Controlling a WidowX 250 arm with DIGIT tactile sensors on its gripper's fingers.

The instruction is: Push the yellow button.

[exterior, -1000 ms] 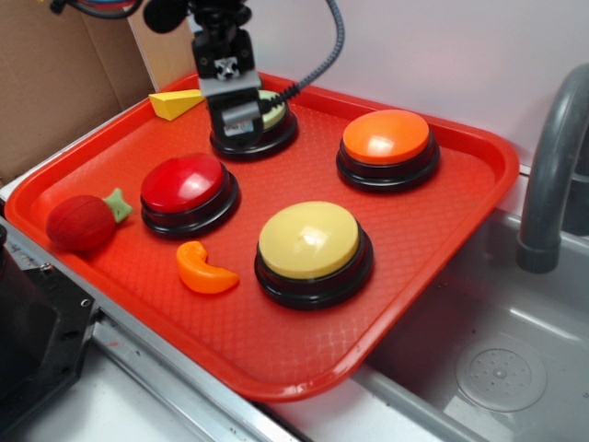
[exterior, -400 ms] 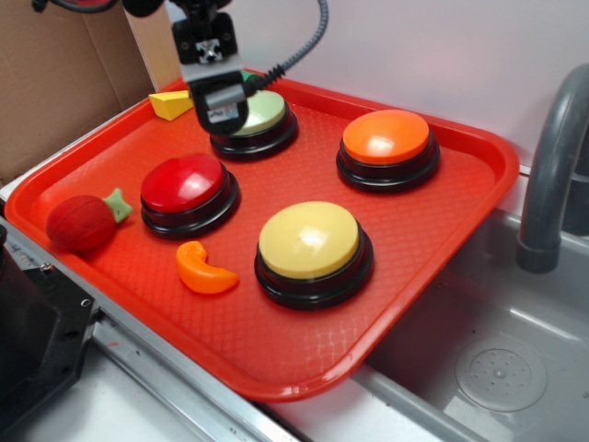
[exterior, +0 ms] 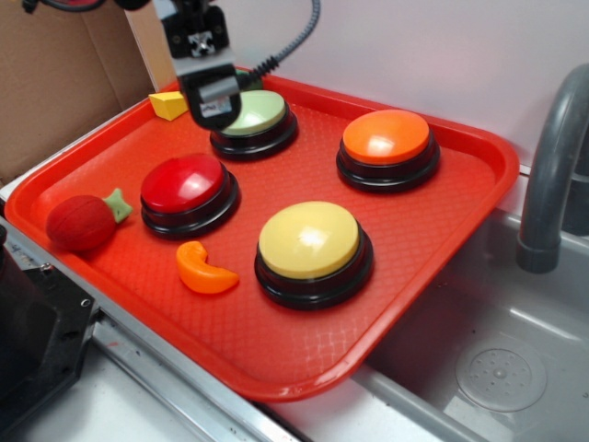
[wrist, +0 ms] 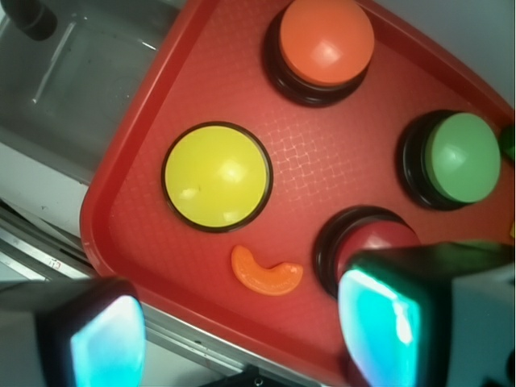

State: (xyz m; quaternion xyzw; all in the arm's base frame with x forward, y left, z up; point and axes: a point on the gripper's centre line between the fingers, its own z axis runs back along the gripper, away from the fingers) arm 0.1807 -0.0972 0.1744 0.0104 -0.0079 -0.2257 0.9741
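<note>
Hovering gripper (exterior: pixel 212 109), fingers (wrist: pixel 379 322) spread apart and empty, well apart from the yellow button (exterior: pixel 309 240).

You see the yellow button (exterior: pixel 308 238) (wrist: pixel 216 175) as a large, round, pale-yellow dome on a black circular base, sitting upright and untouched near the front edge of the red tray (exterior: pixel 442 230) (wrist: pixel 129 201).

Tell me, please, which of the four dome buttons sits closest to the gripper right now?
The red button, with the yellow one about as near. The gripper hangs high above the tray, while the green and orange ones lie farther off.
</note>
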